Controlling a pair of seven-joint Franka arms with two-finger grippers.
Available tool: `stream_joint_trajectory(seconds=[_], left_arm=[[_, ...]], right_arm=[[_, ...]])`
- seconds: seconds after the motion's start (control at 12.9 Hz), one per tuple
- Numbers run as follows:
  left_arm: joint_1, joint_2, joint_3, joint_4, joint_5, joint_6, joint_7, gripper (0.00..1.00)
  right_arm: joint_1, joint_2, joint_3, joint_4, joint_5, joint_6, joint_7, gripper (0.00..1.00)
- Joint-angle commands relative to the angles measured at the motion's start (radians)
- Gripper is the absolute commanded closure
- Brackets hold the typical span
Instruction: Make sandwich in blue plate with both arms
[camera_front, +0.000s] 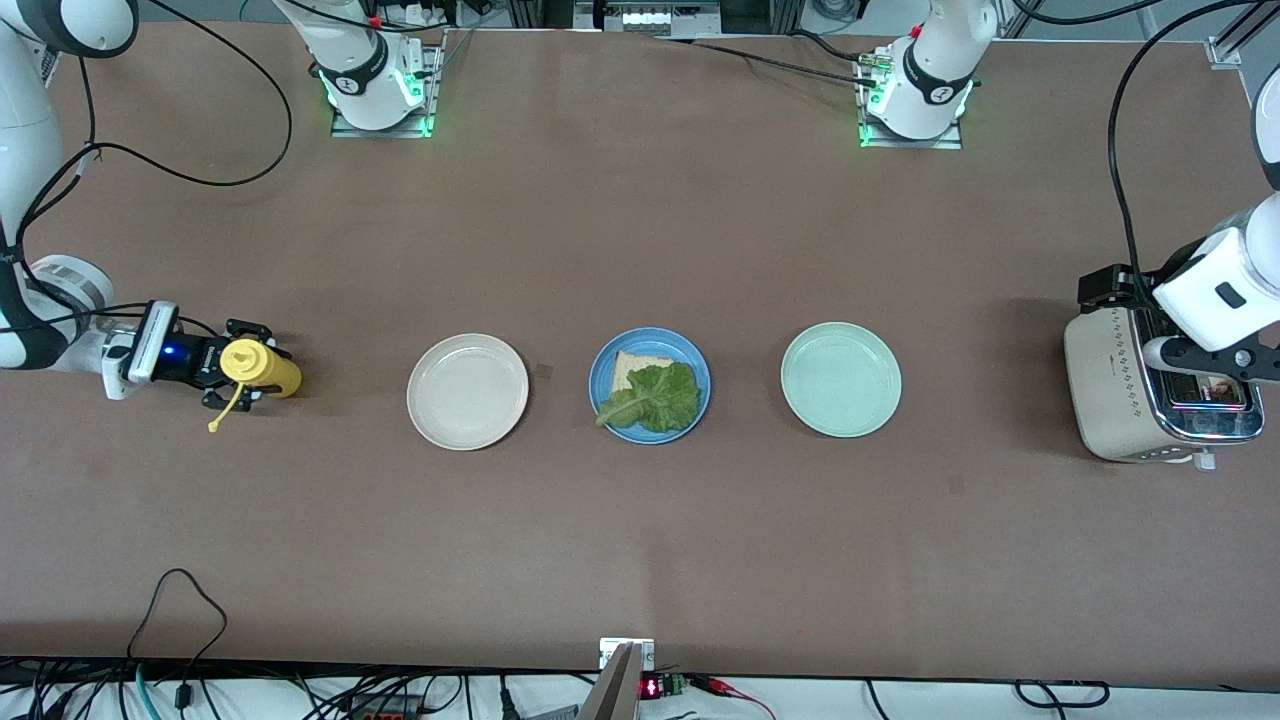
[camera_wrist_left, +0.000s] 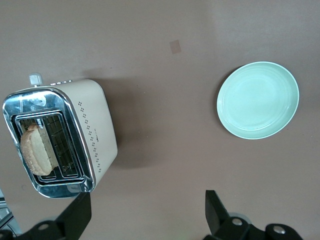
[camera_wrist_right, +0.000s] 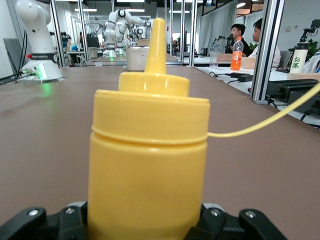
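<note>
The blue plate (camera_front: 700, 366) lies mid-table with one toasted bread slice (camera_front: 630, 364) on it and a green lettuce leaf (camera_front: 655, 398) on top of that. A second bread slice (camera_wrist_left: 35, 154) stands in a slot of the cream toaster (camera_front: 1115, 400) (camera_wrist_left: 95, 135) at the left arm's end. Over the toaster hangs my left gripper (camera_front: 1225, 368) (camera_wrist_left: 147, 215), open and holding nothing. At the right arm's end, my right gripper (camera_front: 250, 366) (camera_wrist_right: 148, 220) reaches in level with the table, shut on an upright yellow squeeze bottle (camera_front: 268, 370) (camera_wrist_right: 150, 150).
A cream-white plate (camera_front: 467, 391) lies beside the blue plate toward the right arm's end. A pale mint-green plate (camera_front: 840, 379) (camera_wrist_left: 257, 100) lies toward the left arm's end. Both hold nothing. The bottle's cap dangles on a thin yellow strap (camera_front: 228, 408).
</note>
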Motion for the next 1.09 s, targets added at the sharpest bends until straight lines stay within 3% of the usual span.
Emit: stream_joint_trajectory(seconds=[0.0,0.23,0.47,0.7,1.01], left_arm=[[0.013,-0.028,-0.008,-0.026,-0.015,-0.007,-0.003,0.0],[0.013,-0.028,-0.008,-0.026,-0.016,-0.007,-0.003,0.0],[0.013,-0.028,-0.008,-0.026,-0.016,-0.013,-0.003,0.0],[0.013,-0.028,-0.008,-0.026,-0.016,-0.013,-0.003,0.0],[0.013,-0.028,-0.008,-0.026,-0.015,-0.015,-0.003,0.0]], right_arm=[[0.086,-0.132,0.003,-0.003,-0.061,0.095,0.062,1.0],[0.212,-0.297,0.003,-0.028,-0.225,0.244,0.267,1.0],[0.327,-0.389,0.003,-0.058,-0.329,0.357,0.398,1.0],[0.457,-0.421,0.003,-0.06,-0.405,0.44,0.581,1.0],[0.647,-0.432,0.003,-0.06,-0.598,0.567,0.876,1.0]])
